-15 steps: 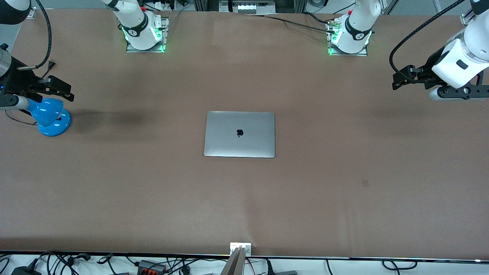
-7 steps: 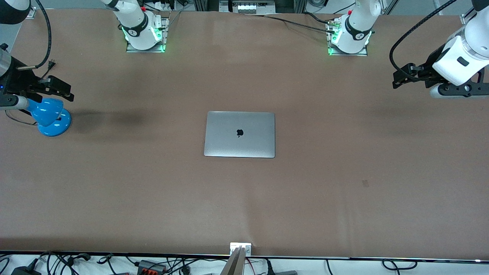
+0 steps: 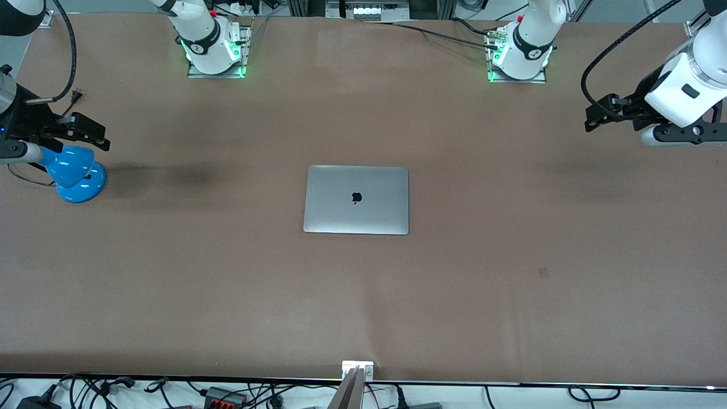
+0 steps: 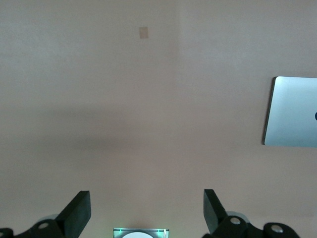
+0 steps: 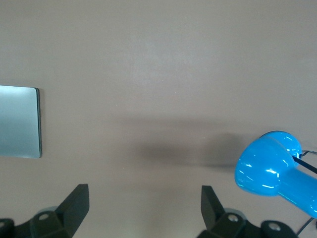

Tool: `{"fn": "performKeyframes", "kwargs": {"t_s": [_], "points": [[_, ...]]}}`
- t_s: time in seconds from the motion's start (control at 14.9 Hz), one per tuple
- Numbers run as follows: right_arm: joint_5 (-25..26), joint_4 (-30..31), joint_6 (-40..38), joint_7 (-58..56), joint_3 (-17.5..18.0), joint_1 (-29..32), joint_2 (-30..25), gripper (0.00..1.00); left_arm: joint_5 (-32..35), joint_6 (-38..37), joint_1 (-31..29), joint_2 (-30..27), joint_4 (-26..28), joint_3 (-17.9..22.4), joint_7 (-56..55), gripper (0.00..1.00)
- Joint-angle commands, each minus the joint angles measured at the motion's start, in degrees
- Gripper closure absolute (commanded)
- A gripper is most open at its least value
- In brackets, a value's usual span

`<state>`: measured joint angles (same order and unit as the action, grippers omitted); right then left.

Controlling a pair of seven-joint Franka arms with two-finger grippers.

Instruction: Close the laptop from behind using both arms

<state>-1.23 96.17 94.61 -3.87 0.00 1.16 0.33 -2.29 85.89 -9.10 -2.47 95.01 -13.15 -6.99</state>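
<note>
Count of items on counter (image 3: pixel 511 318):
- Laptop (image 3: pixel 356 200): 1, silver-grey, lid shut, one dark logo on lid.
- Desk lamp (image 3: pixel 72 172): 1, blue.
- Small dark mark (image 3: pixel 543 272) on the counter surface: 1; possibly a patch or a stain, cannot tell.
- Robot arms: 2, each with one base and one gripper: left gripper (image 3: pixel 593 117), right gripper (image 3: pixel 96 135). Two jaws per gripper, four in all.

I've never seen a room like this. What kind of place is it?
Probably a robot lab. Two white robot arms are bolted to a big brown table, with a closed laptop in the middle, a blue desk lamp, and cables along the edge.
</note>
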Motion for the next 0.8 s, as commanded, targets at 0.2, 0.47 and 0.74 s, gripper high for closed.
{"fn": "performKeyframes", "kwargs": {"t_s": [0.2,0.47,0.74], "points": [[-0.88,-1.07,-0.13,0.44,0.09,0.07,0.46,0.0,0.62,0.16,0.48,-1.49,1.14,1.19,0.4,0.0],[-0.88,-1.16,-0.13,0.44,0.09,0.07,0.46,0.0,0.44,-0.28,-0.04,0.01,-0.35,1.2,0.49,0.0],[-0.88,-1.16,-0.13,0.44,0.09,0.07,0.46,0.0,0.44,-1.25,0.13,0.01,-0.7,0.59,0.4,0.0]]}}
